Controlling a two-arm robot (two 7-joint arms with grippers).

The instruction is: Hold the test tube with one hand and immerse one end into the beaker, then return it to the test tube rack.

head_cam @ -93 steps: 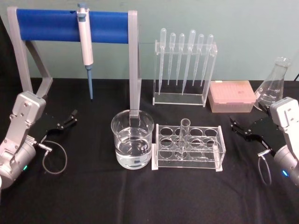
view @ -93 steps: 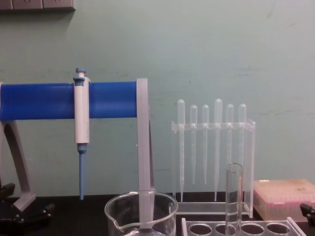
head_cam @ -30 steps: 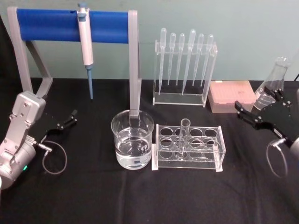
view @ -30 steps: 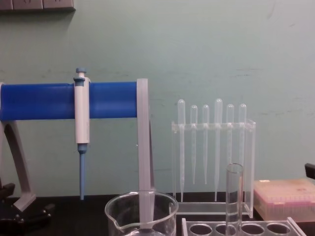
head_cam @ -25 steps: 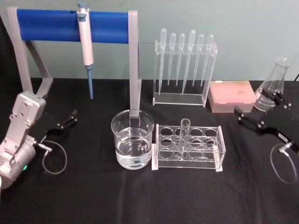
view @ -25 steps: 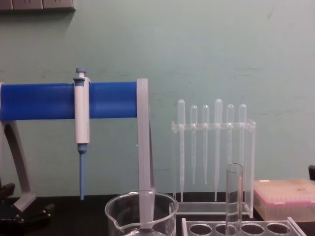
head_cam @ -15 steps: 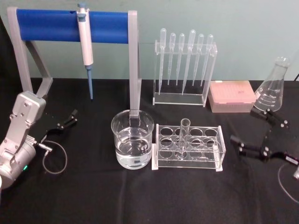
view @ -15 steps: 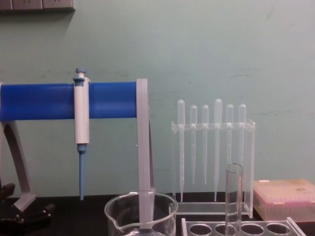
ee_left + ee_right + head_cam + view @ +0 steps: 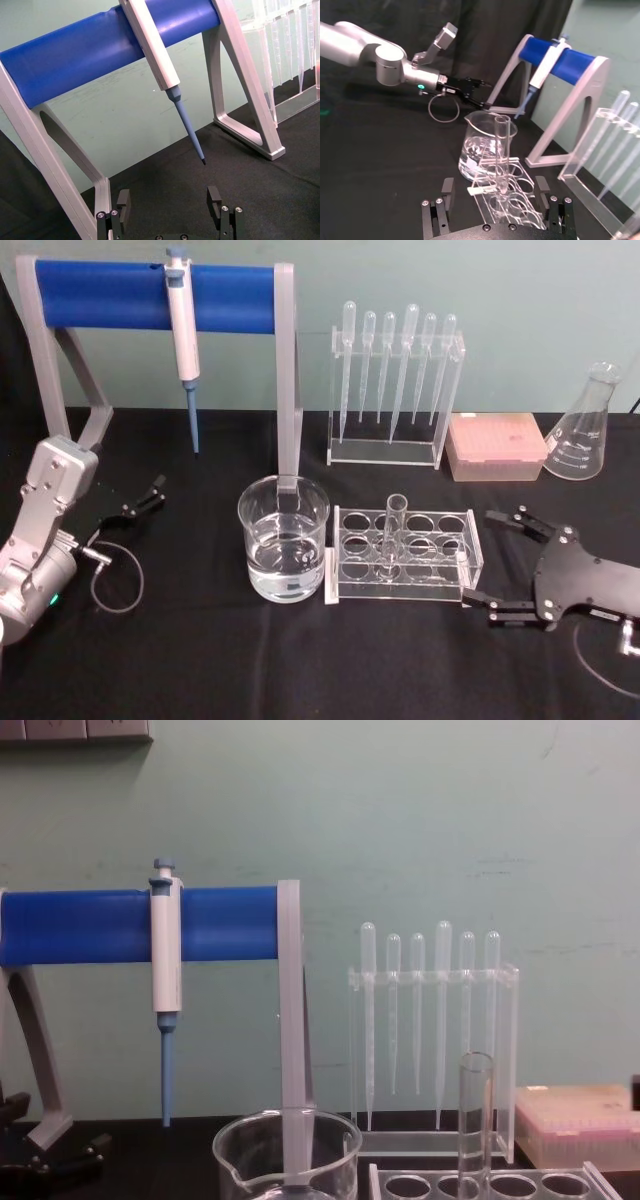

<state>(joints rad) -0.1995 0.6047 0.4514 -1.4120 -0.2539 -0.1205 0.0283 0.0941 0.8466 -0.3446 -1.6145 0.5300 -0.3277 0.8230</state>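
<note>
On the black worktop (image 9: 300, 670), the clear test tube rack (image 9: 440, 558) sits near the centre. The beaker (image 9: 283, 540), partly filled with clear liquid, stands just beside it at its 9 o'clock, and my left gripper (image 9: 145, 496) is parked well apart at the beaker's 9 o'clock, jaws spread. My right gripper (image 9: 478, 556) is at the rack's 3 o'clock, just beside its end and facing it, jaws wide and holding nothing. The test tube (image 9: 392, 528) stands upright in a hole of the rack, its long axis vertical, open rim up and rounded bottom down.
</note>
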